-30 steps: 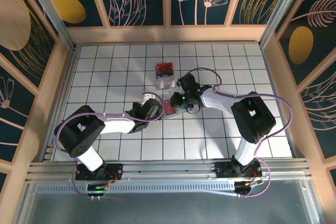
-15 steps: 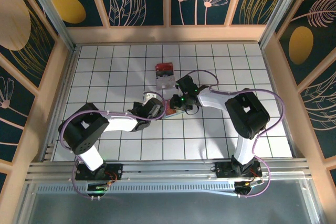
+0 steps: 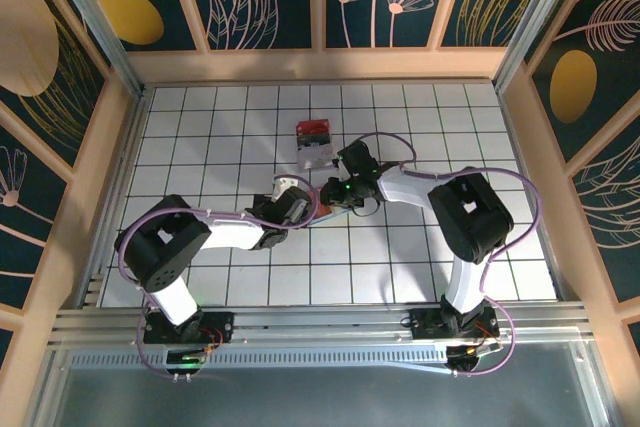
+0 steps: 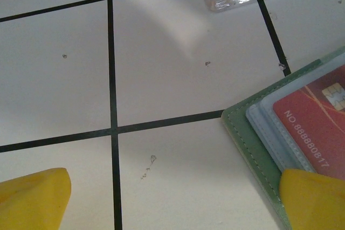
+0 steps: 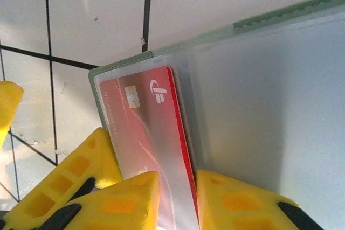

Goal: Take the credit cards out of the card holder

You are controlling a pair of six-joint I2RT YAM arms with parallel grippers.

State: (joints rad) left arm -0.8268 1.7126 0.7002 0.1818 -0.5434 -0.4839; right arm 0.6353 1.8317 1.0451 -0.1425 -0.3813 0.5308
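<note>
Right tool nearer card holder (image 4: 252, 153)

card holder (image 5: 259, 68): showing a matt grey-green stitched cover and glossy clear plastic sleeves
red credit card (image 5: 151, 133): gleaming as smooth plastic, sitting between the right fingers (image 5: 237, 203)
right fingers: looking like matt yellow plastic
table (image 4: 161, 79): showing smooth, faintly specked white ahead of the left fingers (image 4: 312, 197)
</note>
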